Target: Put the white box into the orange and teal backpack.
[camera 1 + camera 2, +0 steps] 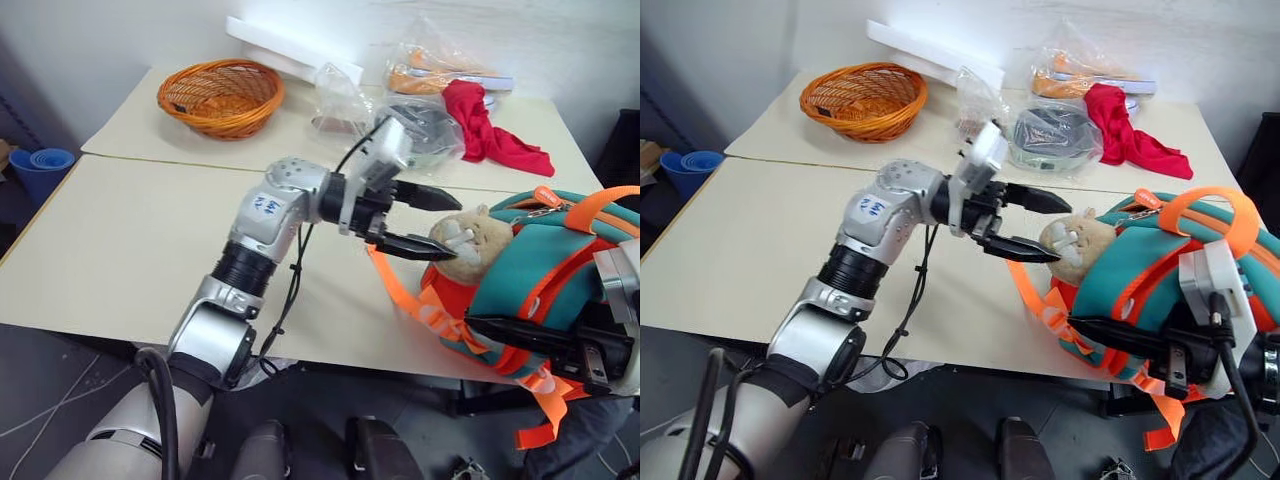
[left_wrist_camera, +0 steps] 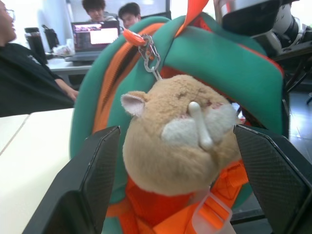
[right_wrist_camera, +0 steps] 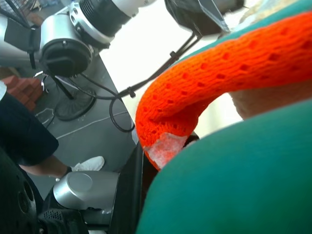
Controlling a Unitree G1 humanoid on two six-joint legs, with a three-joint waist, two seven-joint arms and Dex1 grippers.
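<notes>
The orange and teal backpack [image 1: 530, 265] hangs at the table's near right edge, with a beige plush toy [image 1: 475, 245] clipped to its front. My left gripper [image 1: 450, 222] reaches in level from the left and is open. In the left wrist view its two black fingers [image 2: 92, 180] stand either side of the plush toy [image 2: 180, 141] without touching it. My right gripper [image 1: 480, 328] lies across the backpack's lower front, shut on an orange webbing strap [image 3: 195, 102] of the backpack. The white box is out of view.
On the far table stand an orange wicker basket [image 1: 220, 95], a long white foam slab [image 1: 290, 48], clear plastic bags [image 1: 430, 125] and a red cloth [image 1: 490, 125]. A rolled blue mat stands on the floor at left. People sit behind the backpack by a laptop [image 2: 95, 36].
</notes>
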